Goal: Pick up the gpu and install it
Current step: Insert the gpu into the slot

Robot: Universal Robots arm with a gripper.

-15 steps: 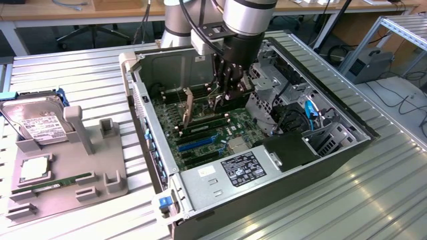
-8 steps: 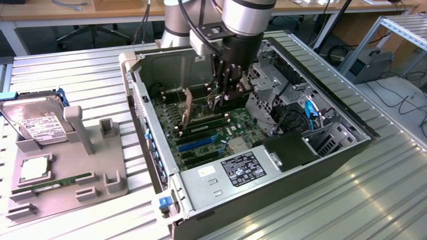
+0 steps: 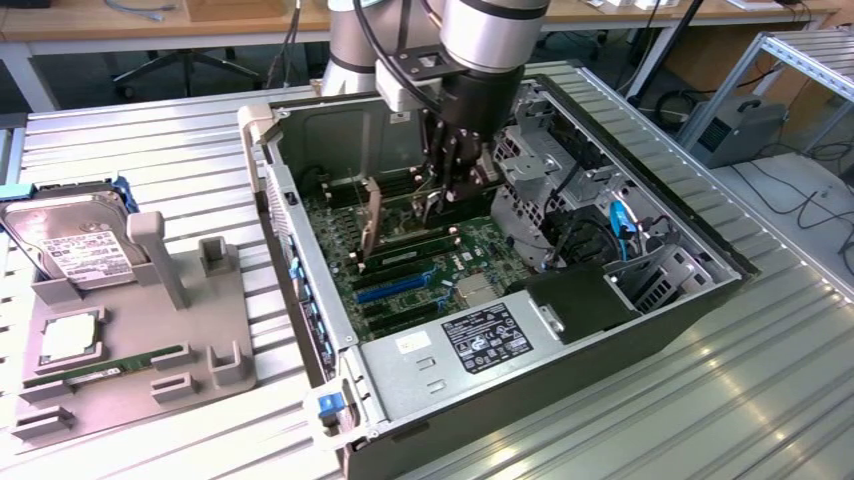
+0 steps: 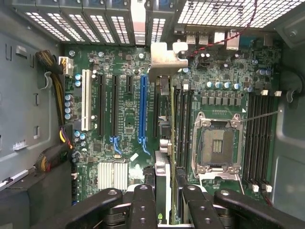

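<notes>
While the gpu [image 4: 170, 143] is seen edge-on in the wrist view, it is gripped near one end by the hand [image 4: 167, 200], whose fingers [image 4: 144, 202] are clamped on either side of the card. In the exterior view the hand [image 3: 447, 195] is observed lowered into the open computer case [image 3: 667, 300], with the card [image 3: 375, 222] held upright above the motherboard [image 4: 119, 119].

The silver bracket [image 4: 164, 59] at the card's far end is noted close to the rear slot openings of the case. Whether the card's edge has entered a slot cannot be told.

Risks are judged as follows. A slight tilt or sideways offset of the card could cause its edge connector to strike the slot wall or the blue slot [image 4: 142, 107] just beside it, and the board could be bent under downward force. The bracket could catch on the rear panel and the far end be left unseated. The CPU socket [image 4: 217, 143] lies near and could be struck by a slipped card. Loose cables [image 3: 587, 245] beside the drive cage could be snagged by the arm.
</notes>
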